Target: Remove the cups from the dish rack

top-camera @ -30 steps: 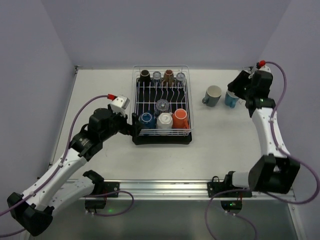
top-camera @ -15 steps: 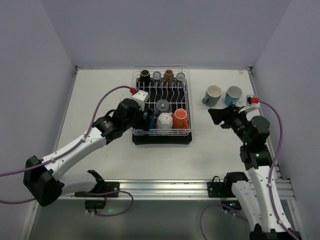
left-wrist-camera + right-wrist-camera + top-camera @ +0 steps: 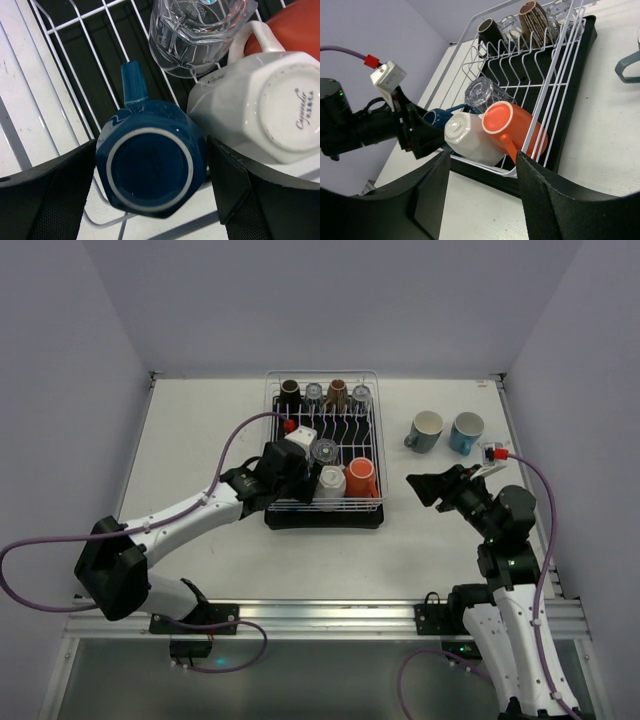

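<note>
The white wire dish rack (image 3: 372, 445) on its black tray holds several upturned cups. The back row has a black mug (image 3: 290, 392), a brown mug (image 3: 338, 392) and two clear glasses. Nearer are a clear glass (image 3: 325, 451), a white mug (image 3: 330, 481) and an orange mug (image 3: 361, 476). My left gripper (image 3: 291, 473) is open. Its fingers (image 3: 45, 195) straddle the upturned blue mug (image 3: 150, 172) close on both sides. My right gripper (image 3: 425, 487) is open and empty, right of the rack. It faces the orange mug (image 3: 515, 127) and the white mug (image 3: 470, 137).
A cream-and-grey mug (image 3: 425, 430) and a light blue cup (image 3: 465, 432) stand upright on the table right of the rack, behind my right gripper. Grey walls close in the table on the left, back and right.
My left gripper has moved right into the rack's front left corner and now straddles the blue mug. My right arm has left the light blue cup on the table and swung down towards the rack.
</note>
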Tool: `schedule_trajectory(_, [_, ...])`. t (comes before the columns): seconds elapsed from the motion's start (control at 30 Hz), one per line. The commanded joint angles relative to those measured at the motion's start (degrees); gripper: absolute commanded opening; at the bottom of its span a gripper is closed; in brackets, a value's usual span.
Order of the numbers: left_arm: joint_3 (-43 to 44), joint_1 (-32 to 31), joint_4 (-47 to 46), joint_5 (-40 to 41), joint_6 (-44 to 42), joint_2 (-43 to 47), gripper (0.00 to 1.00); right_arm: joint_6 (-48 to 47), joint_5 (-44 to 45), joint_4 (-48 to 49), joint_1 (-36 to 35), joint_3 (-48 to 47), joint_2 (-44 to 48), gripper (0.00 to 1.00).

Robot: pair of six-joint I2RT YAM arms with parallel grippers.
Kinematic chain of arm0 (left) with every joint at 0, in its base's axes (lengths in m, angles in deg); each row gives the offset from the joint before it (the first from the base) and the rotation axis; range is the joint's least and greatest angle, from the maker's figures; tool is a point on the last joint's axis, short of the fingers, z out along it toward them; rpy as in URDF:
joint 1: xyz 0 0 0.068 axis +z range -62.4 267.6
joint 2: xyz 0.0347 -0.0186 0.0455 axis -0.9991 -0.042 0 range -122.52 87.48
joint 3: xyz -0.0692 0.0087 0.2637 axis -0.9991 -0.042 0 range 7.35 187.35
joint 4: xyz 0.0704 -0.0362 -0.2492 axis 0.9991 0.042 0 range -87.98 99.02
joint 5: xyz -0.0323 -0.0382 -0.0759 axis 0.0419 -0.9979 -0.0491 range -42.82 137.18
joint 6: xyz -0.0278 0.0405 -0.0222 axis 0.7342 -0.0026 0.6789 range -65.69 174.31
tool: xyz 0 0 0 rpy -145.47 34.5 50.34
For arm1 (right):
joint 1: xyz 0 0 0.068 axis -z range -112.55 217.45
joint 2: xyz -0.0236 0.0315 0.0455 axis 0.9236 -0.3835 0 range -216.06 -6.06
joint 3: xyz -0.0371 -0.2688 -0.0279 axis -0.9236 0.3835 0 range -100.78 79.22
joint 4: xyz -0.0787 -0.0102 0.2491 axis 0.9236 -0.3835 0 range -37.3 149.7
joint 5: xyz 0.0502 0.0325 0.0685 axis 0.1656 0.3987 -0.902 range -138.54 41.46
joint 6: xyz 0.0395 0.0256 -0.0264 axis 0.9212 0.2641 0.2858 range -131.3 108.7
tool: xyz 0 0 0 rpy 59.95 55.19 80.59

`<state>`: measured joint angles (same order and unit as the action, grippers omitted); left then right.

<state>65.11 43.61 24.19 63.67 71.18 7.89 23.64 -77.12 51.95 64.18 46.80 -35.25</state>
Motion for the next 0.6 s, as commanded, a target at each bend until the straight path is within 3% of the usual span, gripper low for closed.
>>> schedule_trajectory(0.0, [1.31,-0.22,-2.74,2.93,0.72,-2.31,0.92,0.39,-2.97,0.63,-0.16,-0.80,0.89,0.58])
schedule_trajectory(0.13, [1.39,-0.31,-5.55,3.63,0.81,-4.17,0.93,-0.04,-3.06,-0.33,-0.25,-1.32,1.15,0.58])
schedule_trajectory(0.2, [1.39,-0.22,-6.70,4.34,0.45,-4.61,0.89,-0.22,-3.50,-0.77,-0.25,-1.50,1.07,0.59])
schedule_trajectory(0.33, [0.87,-0.22,-7.32,4.78,0.10,-3.91,0.61,-0.57,-4.29,-2.09,-0.34,-2.64,0.89,0.60])
schedule_trajectory(0.37, [0.34,-0.22,-7.41,4.95,0.19,-3.12,0.47,-0.49,-4.38,-2.18,-0.42,-2.73,0.89,0.61])
schedule_trajectory(0.43, [-0.10,-0.22,-7.41,4.95,0.36,-2.06,0.33,0.56,-5.69,-1.83,-0.42,-3.26,0.72,0.64])
schedule_trajectory(0.57, [0.78,-0.22,-6.44,5.30,0.19,1.88,0.23,3.20,-7.98,0.45,-1.13,-3.70,-0.60,0.69])
